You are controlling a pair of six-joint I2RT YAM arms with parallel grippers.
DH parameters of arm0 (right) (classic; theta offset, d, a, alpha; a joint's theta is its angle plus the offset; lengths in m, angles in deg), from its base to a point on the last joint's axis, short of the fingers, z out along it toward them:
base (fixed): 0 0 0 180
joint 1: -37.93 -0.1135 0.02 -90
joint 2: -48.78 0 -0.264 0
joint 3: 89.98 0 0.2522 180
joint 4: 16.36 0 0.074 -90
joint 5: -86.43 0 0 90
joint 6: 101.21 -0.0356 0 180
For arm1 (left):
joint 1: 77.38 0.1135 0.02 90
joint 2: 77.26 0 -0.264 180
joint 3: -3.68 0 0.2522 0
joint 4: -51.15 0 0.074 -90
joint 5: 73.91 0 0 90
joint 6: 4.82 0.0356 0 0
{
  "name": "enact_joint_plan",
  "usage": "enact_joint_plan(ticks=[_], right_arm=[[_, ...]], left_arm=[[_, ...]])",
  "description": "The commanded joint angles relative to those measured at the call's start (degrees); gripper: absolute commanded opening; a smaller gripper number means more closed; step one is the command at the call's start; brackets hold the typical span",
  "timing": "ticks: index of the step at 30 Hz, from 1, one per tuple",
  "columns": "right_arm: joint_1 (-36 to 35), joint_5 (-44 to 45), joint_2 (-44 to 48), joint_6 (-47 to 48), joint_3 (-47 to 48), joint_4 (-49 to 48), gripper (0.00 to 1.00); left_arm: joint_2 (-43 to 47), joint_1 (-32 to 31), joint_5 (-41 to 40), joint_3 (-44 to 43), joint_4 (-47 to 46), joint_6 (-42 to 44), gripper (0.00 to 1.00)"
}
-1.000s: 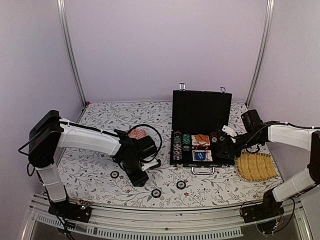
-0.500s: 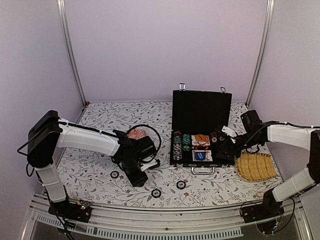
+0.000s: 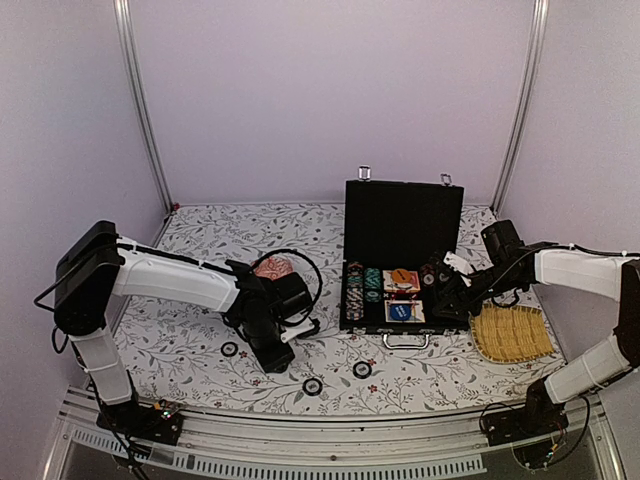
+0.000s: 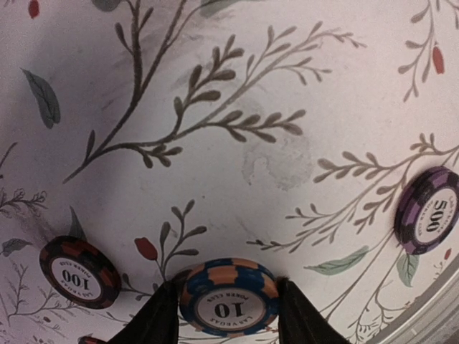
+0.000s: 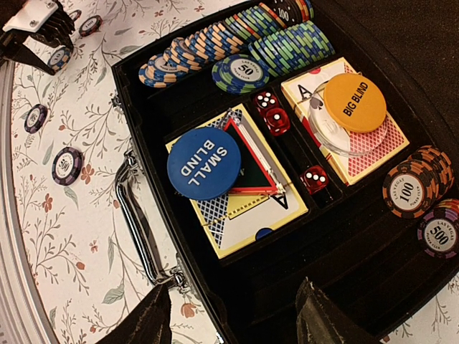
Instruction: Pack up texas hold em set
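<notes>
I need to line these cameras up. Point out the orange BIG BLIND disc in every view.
Top external: the orange BIG BLIND disc lies mid-tray in the open briefcase.
Left wrist: not in it; a 10 chip sits at the bottom edge.
Right wrist: upper right, atop a clear disc.
Shared landmark: the briefcase's silver handle, seen in top external and right wrist.

On the left wrist view I read "10" on the blue chip (image 4: 228,309), "100" on the black chip (image 4: 79,272) and "500" on the purple chip (image 4: 430,211). On the right wrist view, the blue disc (image 5: 204,163) says "SMALL BLIND" and the orange disc (image 5: 354,102) says "BIG BLIND". A green chip (image 5: 239,72) reads "50", and a card (image 5: 305,89) shows "A".
</notes>
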State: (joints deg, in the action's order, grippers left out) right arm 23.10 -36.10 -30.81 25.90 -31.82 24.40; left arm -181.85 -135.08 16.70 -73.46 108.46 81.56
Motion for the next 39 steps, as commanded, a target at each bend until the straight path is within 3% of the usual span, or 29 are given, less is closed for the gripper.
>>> enact_joint_plan(ticks=[1,20,24,29,39], right_arm=[[0.23,-0.98,-0.29,0.51,1.20,0.77,0.60],[0.26,-0.93,-0.16,0.52,1.24,0.86,0.60],[0.24,-0.91,-0.02,0.52,1.24,0.86,0.60],[0.25,-0.88,0.08,0.52,1.22,0.94,0.60],[0.22,-1.04,0.14,0.52,1.22,0.94,0.60]], left_arm=[[-1.75,0.65,1.82,2.13,3.60,-0.07,0.52],[-4.18,-0.20,3.04,0.68,4.43,0.06,0.42],[-4.98,-0.95,3.25,-0.94,3.69,-0.11,0.36],[-3.53,-1.84,1.54,-5.09,3.37,-0.38,0.25],[-2.03,-4.33,-0.41,-21.19,4.39,-1.19,0.24]])
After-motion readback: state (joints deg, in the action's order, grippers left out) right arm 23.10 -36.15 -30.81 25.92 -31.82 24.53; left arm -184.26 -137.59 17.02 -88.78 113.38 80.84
